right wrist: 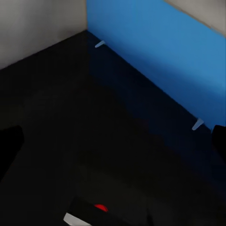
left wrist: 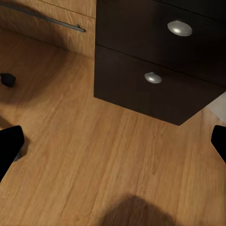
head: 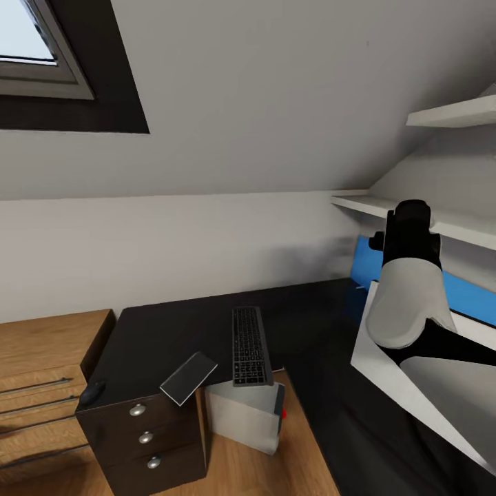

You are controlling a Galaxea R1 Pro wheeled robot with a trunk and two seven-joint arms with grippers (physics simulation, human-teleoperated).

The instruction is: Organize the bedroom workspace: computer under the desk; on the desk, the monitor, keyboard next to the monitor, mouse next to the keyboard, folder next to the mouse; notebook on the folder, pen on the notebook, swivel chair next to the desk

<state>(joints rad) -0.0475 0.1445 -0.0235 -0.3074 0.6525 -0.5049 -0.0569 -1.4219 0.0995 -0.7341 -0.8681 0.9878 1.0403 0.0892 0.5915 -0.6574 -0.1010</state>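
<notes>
The black desk (head: 172, 331) carries the keyboard (head: 249, 346), whose near end overhangs the front edge. Beside it the notebook (head: 188, 377) also juts over the edge. The mouse (head: 91, 393) rests on the desk's left front corner. The white computer (head: 244, 413) stands on the floor next to the drawers (head: 146, 437). The blue panel on the desk's right wing is the monitor. My right gripper (right wrist: 113, 141) hovers open above the dark desktop (right wrist: 70, 117). My left gripper (left wrist: 113, 146) is open over the wood floor, facing the drawers (left wrist: 155, 75). Folder and pen are out of view; of the swivel chair only dark casters show.
A light wooden chest (head: 41, 372) stands left of the desk. The blue monitor stands on the desk's right wing, under white shelves (head: 441, 220). The ceiling slopes low over the desk, with a skylight (head: 34, 41) at top left.
</notes>
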